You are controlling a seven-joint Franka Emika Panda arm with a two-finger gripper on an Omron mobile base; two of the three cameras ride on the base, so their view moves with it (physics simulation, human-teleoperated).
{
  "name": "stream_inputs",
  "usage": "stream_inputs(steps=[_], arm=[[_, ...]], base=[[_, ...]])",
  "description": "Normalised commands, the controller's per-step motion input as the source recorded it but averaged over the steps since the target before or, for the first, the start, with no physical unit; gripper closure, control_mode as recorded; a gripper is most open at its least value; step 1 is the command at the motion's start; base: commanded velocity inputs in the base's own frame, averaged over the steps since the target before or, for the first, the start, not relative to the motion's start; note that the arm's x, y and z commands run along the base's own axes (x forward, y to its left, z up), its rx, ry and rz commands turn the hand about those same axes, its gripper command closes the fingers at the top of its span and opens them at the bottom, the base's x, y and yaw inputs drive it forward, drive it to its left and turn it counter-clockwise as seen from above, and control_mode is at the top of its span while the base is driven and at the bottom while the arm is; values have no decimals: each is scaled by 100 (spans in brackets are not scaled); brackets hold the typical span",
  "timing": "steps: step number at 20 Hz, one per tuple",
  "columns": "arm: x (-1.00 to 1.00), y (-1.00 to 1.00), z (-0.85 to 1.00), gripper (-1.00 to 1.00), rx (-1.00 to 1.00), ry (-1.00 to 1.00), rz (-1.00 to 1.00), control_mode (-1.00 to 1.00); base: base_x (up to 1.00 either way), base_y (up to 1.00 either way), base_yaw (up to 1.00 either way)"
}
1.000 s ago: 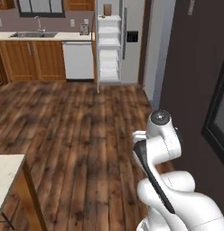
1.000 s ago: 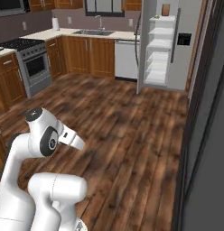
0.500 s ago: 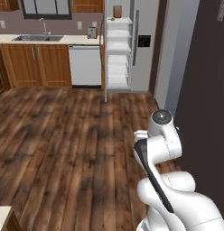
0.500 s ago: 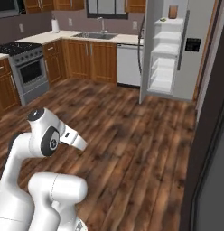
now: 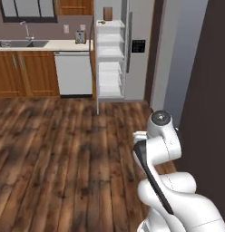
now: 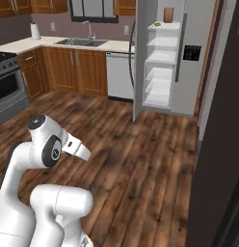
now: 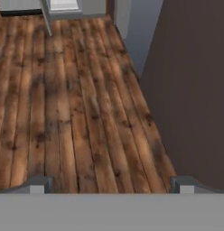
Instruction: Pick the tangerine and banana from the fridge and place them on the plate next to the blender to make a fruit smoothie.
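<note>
Tall grey fridge (image 5: 132, 50) with white translucent shelves and black dispenser panel: standing at far end of wood-plank floor (image 5: 64, 149), door swung open, shelves exposed; also seen in right base view (image 6: 189, 58). Small yellowish-green item on top shelf (image 6: 158, 24): too small to identify as banana or tangerine. Lower shelves: apparently bare, though detail too coarse to be sure.

Two-finger gripper (image 7: 112, 182) on white arm: fingertips set wide apart at bottom corners of hand view, nothing between them, pointed down at bare floor boards. Arm folded close over base, well apart from fridge.

White dishwasher (image 5: 73, 72): beside open fridge door, under pale counter edge. Steel sink with tap (image 6: 85, 41): along counter's back edge, below window. Small silver toaster (image 5: 80, 36): at counter's end nearest fridge.

Progress, judged: opening stage only. Fridge open and ahead, not yet within reach. No fruit picked, none carried. Remaining: close approach to shelves, locating and grasping each fruit, travel to plate beside blender, two placements.
</note>
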Motion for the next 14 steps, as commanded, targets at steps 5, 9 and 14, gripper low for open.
stream_inputs(steps=[5, 9, 14], arm=[[0, 0, 0, -100, 0, 0, 0, 100], [0, 0, 0, -100, 0, 0, 0, 100], [0, 0, 0, -100, 0, 0, 0, 100]], base=[[100, 1, -27], [100, 13, -15], [100, 0, 0]])
